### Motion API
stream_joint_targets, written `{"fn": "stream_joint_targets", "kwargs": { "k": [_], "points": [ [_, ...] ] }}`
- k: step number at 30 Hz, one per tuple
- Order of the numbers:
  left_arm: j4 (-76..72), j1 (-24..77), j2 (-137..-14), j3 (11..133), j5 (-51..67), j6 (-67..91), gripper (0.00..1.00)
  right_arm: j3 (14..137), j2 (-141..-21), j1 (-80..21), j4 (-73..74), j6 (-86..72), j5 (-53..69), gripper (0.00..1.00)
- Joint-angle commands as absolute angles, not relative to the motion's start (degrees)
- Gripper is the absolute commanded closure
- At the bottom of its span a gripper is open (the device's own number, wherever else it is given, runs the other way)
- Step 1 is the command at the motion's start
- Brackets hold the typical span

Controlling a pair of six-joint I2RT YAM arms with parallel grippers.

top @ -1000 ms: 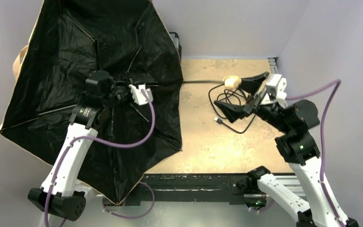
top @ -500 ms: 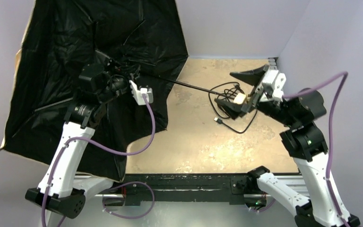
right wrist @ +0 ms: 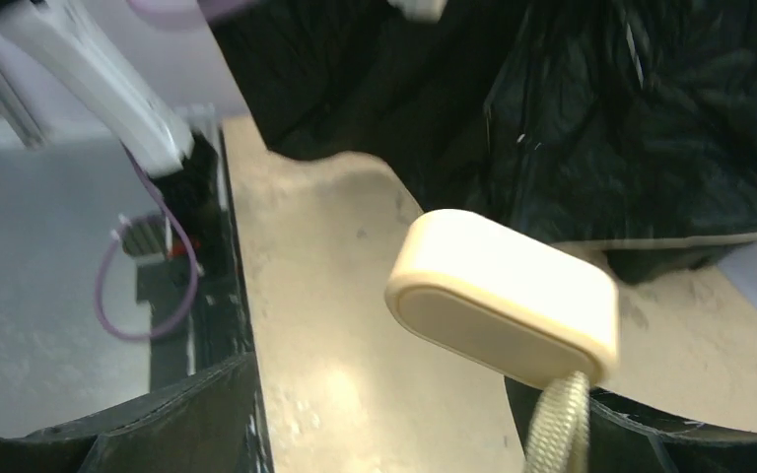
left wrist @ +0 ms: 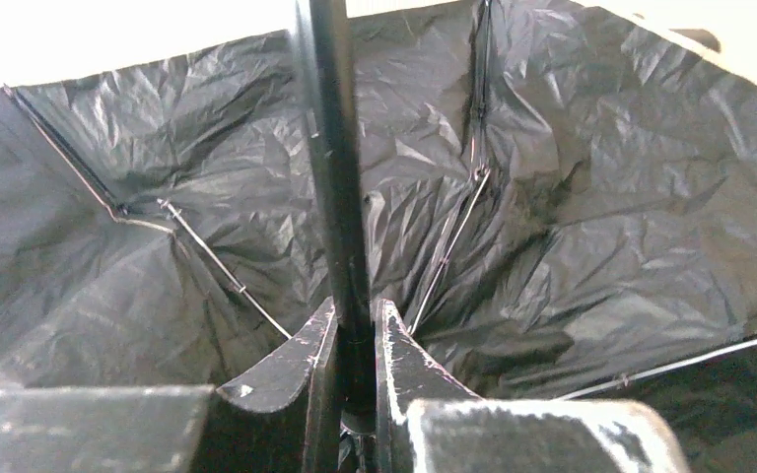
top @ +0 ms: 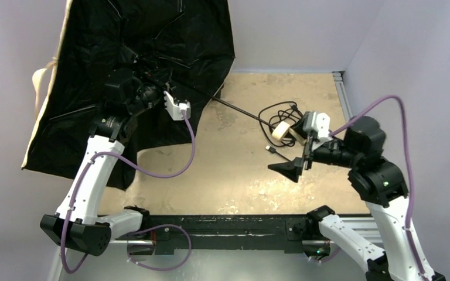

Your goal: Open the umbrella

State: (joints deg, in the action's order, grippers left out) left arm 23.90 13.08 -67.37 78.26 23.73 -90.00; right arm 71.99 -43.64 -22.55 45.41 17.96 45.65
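The umbrella stands open at the left, its black lining (top: pixel 123 41) facing the camera and a tan edge (top: pixel 42 126) showing. A thin black shaft (top: pixel 234 108) slants right to the cream handle (top: pixel 280 130). My left gripper (top: pixel 152 88) is shut on the shaft (left wrist: pixel 330 148) close to the canopy; the left wrist view shows both jaws pressed on it (left wrist: pixel 357 325) with the lining (left wrist: pixel 601 197) behind. My right gripper (top: pixel 291 150) is wide open by the handle. In the right wrist view the handle (right wrist: pixel 503 296) and its woven strap (right wrist: pixel 560 424) hang by the right-hand finger, ungripped (right wrist: pixel 414 394).
A coiled black cable (top: pixel 278 111) lies on the tan table (top: pixel 240 181) behind the handle. A black rail (top: pixel 228 225) runs along the near edge and a metal rail (top: pixel 343 93) along the right. Walls close in at the back and both sides.
The canopy has swung up, uncovering more table. The handle has dropped nearer, and my right gripper has turned, moved nearer and spread a little wider.
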Motion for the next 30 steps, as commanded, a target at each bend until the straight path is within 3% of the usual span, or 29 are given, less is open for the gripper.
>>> {"fn": "stream_joint_targets", "kwargs": {
  "k": [1,6,10,13,24,28,30],
  "points": [
    [18.1,12.7,-65.8,78.7,25.8,-100.5,1.00,84.8,-46.7,-22.6,33.7,5.1,51.5,0.06],
    [18.6,12.7,-65.0,77.9,26.5,-103.9,1.00,91.2,-51.8,-22.5,29.9,-3.6,50.0,0.07],
    [20.0,12.8,-63.8,78.0,27.4,-103.1,1.00,87.8,-53.8,-22.5,33.3,-1.0,46.8,0.06],
    [18.6,13.3,-62.5,75.7,28.2,-105.8,1.00,86.1,-57.2,-23.2,28.3,-8.7,46.7,0.09],
    [17.7,16.3,-62.4,77.4,25.3,-110.8,1.00,84.1,-67.0,-40.0,34.6,-1.6,36.7,0.12],
    [18.5,16.5,-61.6,79.0,24.4,-112.2,1.00,80.9,-68.4,-42.3,36.3,1.4,34.9,0.25],
    [18.6,16.6,-61.2,79.6,24.4,-113.1,1.00,78.0,-67.5,-43.1,36.0,1.7,35.3,0.40]
  ]
}}
